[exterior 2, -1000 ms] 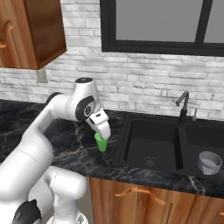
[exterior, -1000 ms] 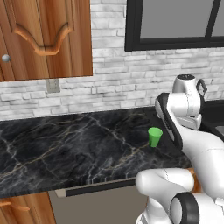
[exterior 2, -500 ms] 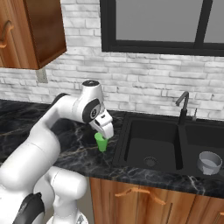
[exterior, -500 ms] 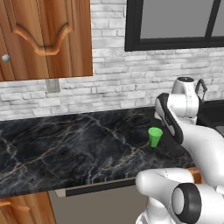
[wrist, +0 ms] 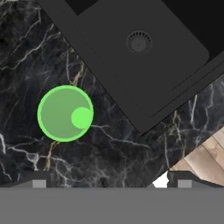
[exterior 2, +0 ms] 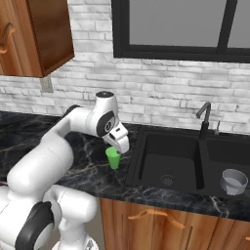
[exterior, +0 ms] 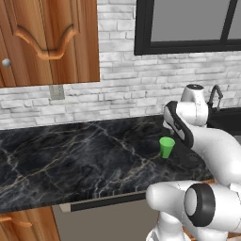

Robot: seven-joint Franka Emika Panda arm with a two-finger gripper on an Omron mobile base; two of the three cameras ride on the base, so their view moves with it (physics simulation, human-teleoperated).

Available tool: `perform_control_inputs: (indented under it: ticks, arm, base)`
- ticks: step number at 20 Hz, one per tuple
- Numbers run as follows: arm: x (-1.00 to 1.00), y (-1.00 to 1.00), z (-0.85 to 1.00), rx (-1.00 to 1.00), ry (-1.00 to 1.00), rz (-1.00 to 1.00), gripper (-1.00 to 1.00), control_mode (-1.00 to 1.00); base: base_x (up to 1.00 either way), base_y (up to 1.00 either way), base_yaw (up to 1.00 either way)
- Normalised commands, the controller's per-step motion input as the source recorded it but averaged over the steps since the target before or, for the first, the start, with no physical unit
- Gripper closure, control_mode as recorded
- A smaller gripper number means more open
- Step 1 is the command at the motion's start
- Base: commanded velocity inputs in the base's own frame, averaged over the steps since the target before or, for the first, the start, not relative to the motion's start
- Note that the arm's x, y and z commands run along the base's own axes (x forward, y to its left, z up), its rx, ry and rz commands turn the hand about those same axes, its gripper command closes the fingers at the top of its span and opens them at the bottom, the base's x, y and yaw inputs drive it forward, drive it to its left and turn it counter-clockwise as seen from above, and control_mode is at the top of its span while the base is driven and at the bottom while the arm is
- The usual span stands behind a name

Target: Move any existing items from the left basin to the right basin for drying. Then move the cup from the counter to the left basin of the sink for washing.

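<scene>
The small green cup (exterior 2: 113, 157) stands upright on the black marble counter (exterior 2: 73, 168), just left of the sink (exterior 2: 138, 155). My gripper (exterior 2: 120, 147) hangs open right above it, pointing down, holding nothing. From the hand view I look straight down into the cup (wrist: 65, 113), which lies left of the midline between my fingertips (wrist: 39, 181); the gripper (wrist: 111, 181) is well above it. The left basin (wrist: 175, 54) is bare around its drain. In the left base view the cup (exterior: 166, 147) stands beside my arm.
A grey bowl-like vessel (exterior 2: 233, 181) sits in the right basin. A black gooseneck faucet (exterior 2: 204, 118) rises behind the sink. Brick wall and a dark window back the counter (exterior: 70, 157). Wooden cabinet fronts (exterior 2: 161, 224) lie below its front edge.
The hand has drifted a little to the right and down, closer over the cup. The cup has not moved and the jaws stay wide.
</scene>
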Motion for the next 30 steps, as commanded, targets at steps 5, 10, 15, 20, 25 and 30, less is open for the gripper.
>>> perform_control_inputs:
  ticks: [5,10,15,20,25,30]
  arm:
    - [0.24,0.00,-0.16,0.01,0.00,0.03,-1.00,-1.00]
    - [0.21,0.00,-0.15,0.03,0.00,0.03,-1.00,-1.00]
    - [0.20,0.00,-0.14,0.03,0.00,0.02,-1.00,-1.00]
    - [0.09,0.00,-0.08,0.02,0.00,0.00,-1.00,-1.00]
    - [0.11,0.00,-0.11,0.00,0.00,0.00,-1.00,-1.00]
    - [0.11,0.00,-0.10,0.00,0.00,0.00,-1.00,-1.00]
  base:
    - [0.00,0.00,0.00]
    - [0.00,0.00,0.00]
    - [0.00,0.00,0.00]
    - [0.00,0.00,0.00]
    - [0.00,0.00,0.00]
    - [0.00,0.00,0.00]
